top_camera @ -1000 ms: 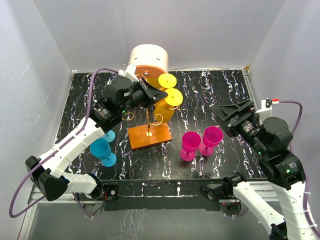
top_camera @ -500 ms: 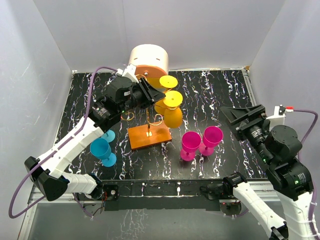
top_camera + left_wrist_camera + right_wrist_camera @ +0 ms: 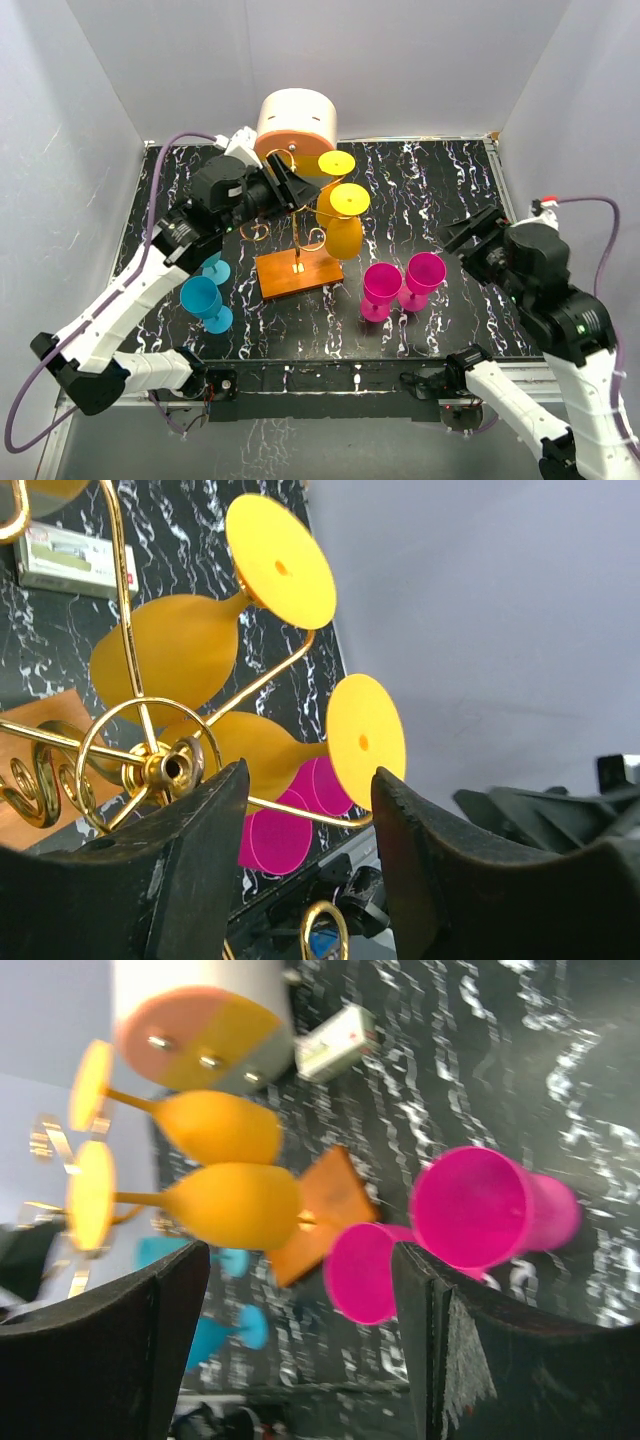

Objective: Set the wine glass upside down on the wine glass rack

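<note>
The gold wire wine glass rack stands on its orange base at the table's middle. Two yellow wine glasses hang on it upside down: one with its foot at the back, the other nearer. My left gripper is open just left of the nearer glass's stem and holds nothing. In the left wrist view the gripper frames the rack's hub and that glass's foot. My right gripper hovers open at the right, empty, above the pink glasses.
Two pink glasses stand upright right of the rack. A blue glass stands at front left, another partly under my left arm. A big cream-and-orange cylinder sits behind the rack. White walls close in three sides.
My left gripper opened and let go of the nearer yellow glass, which now hangs on the rack, and drew back left. The right arm swung and turned its gripper.
</note>
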You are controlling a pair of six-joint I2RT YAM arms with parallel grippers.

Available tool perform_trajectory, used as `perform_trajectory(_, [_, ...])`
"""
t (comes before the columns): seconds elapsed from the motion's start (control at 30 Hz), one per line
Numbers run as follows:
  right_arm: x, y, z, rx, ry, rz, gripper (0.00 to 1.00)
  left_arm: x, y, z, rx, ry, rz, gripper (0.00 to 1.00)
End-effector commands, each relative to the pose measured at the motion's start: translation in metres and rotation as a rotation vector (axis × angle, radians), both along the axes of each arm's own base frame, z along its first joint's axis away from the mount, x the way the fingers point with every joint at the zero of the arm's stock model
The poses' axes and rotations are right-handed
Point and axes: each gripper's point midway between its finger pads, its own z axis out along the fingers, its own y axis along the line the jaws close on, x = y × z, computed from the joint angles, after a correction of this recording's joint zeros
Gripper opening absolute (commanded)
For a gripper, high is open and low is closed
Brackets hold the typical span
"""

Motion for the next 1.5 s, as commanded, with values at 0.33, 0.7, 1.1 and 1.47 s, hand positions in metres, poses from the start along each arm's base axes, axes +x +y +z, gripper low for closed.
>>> perform_trajectory(0.33, [0.023, -0.002, -0.100, -0.408, 0.394, 0.166, 0.51, -0.039, 0.083, 0.088, 0.134, -0.371, 0.082, 0.60])
perform_trajectory(0.7, [0.046, 0.009, -0.138, -0.440, 0.463, 0.160, 0.49, -0.056, 0.147, 0.095, 0.220, -0.458, 0.260, 0.63])
perform_trajectory(1.1, [0.055, 0.022, -0.169, -0.541, 0.510, 0.123, 0.48, -0.059, 0.154, 0.095, 0.204, -0.474, 0.290, 0.65])
perform_trajectory(1.47, [0.058, 0.010, -0.163, -0.712, 0.514, 0.059, 0.24, -0.055, 0.147, 0.120, 0.157, -0.502, 0.285, 0.68])
